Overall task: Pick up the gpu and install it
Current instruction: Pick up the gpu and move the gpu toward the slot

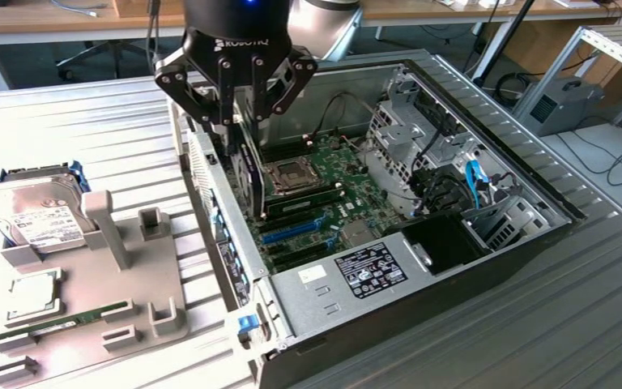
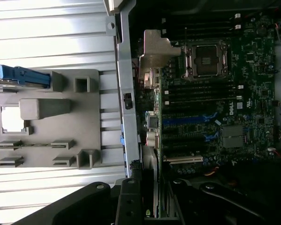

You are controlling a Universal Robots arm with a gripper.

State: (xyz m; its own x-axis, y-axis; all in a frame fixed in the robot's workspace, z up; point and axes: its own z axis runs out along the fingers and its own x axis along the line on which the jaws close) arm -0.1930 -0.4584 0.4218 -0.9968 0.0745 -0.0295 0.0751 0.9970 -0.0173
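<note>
The gpu [image 1: 249,174], a thin dark card, hangs upright with my gripper [image 1: 236,121] shut on its upper edge. It is lowered into the open computer case [image 1: 527,190], close to the wall at the exterior view's left and just beside the CPU socket [image 1: 289,173]. I cannot tell whether its lower edge touches the motherboard [image 1: 359,190]. In the wrist view the gpu [image 2: 152,206] appears edge-on between the black fingers [image 2: 127,199] of my gripper [image 2: 152,197]. A silver bracket [image 2: 154,51] sits at its far end, beside the case wall [image 2: 126,84].
Blue expansion slots [image 1: 289,231] and a labelled power supply [image 1: 365,271] lie nearer the case's front. On the exterior view's left, a grey parts fixture [image 1: 127,284] holds a hard drive [image 1: 30,212], a CPU chip [image 1: 36,296] and a green memory stick [image 1: 62,324]. Everything rests on a ribbed metal table [image 1: 95,138].
</note>
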